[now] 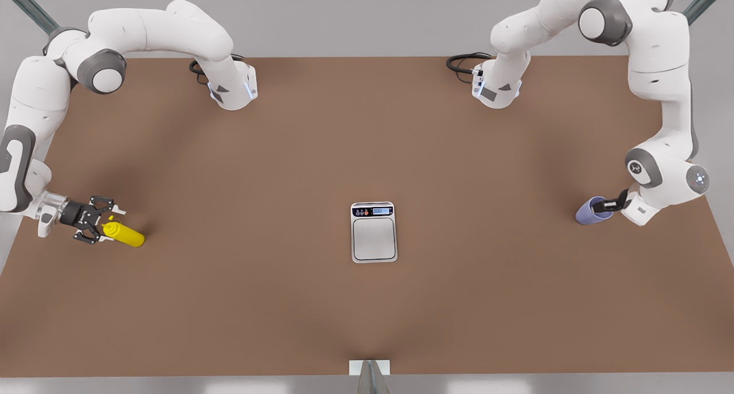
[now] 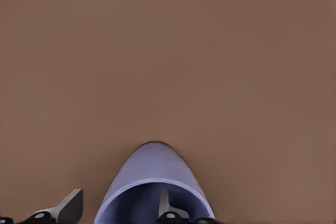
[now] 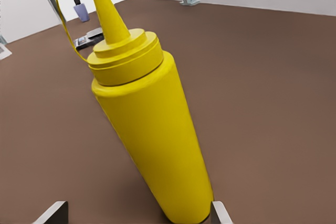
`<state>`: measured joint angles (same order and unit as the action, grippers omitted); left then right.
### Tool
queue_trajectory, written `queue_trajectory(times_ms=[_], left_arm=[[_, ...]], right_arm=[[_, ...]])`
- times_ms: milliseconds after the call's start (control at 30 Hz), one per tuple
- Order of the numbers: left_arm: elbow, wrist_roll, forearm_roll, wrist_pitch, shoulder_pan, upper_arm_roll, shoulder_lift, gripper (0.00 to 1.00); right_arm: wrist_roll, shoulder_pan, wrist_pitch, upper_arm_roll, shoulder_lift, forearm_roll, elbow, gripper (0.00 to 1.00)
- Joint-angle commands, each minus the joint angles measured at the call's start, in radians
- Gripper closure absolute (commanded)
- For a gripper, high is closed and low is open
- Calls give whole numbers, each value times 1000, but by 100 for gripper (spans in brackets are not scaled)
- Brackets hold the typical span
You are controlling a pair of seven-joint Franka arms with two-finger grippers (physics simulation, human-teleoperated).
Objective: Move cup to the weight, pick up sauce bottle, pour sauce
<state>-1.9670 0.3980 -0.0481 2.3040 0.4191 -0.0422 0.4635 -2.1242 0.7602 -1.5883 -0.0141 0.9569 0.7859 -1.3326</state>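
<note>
Both hands at their objects, brown desk.
Left hand straddling lavender cup wall; right hand spread around yellow squeeze bottle; silver scale between, untouched.

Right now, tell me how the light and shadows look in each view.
Front view: soft, even light, faint dark patches on the table under the arms, no glare. Left wrist view: flat light, the cup darker inside. Right wrist view: the bottle evenly lit, its underside shaded, looming large and stretched.
</note>
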Motion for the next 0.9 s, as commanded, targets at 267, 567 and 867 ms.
queue_trajectory(times_ms=[267,567,867], left_arm=[[5,39,-10,-18,-10,7,-23,79],[319,-899,-7,-339,-520,232,-60,79],[769,-1453,-12,-365,-812,255,273,79]], right_arm=[[-221,-15,2,-9,14,35,30,0],[-223,-36,-10,-15,37,73,30,0],[-221,-59,-10,-24,59,133,24,0]])
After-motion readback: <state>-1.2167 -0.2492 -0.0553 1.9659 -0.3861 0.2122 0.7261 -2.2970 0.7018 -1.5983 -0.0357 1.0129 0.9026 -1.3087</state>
